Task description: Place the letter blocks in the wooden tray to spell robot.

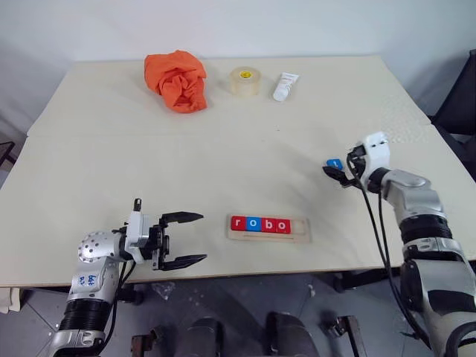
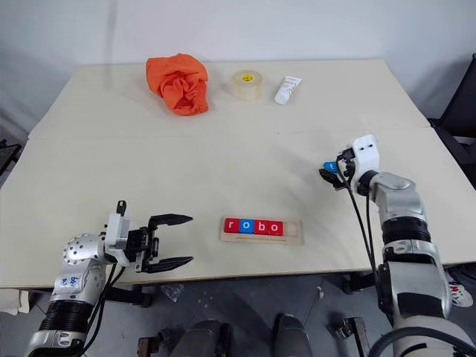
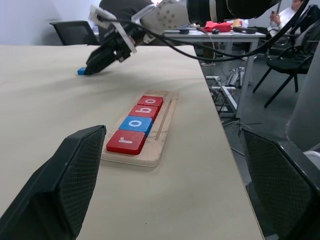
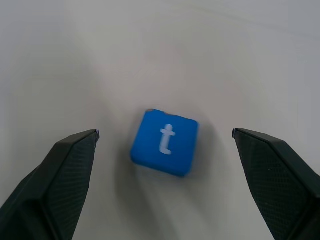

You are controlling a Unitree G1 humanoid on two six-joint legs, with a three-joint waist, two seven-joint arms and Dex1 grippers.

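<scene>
The blue t block (image 4: 165,142) is lying flat on the desk (image 1: 223,156), sitting between the right gripper (image 1: 336,170)'s wide-open jaws, untouched; four blocks reading r-o-b-o are sitting in the wooden tray (image 1: 301,229) near the front edge; the left gripper (image 1: 183,239) is hovering beside the tray, jaws open and empty.

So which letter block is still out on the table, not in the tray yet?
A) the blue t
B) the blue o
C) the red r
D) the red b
A: the blue t block lies flat on the table between the open fingers of the right gripper, while the wooden tray holds only r, o, b, o.
</scene>
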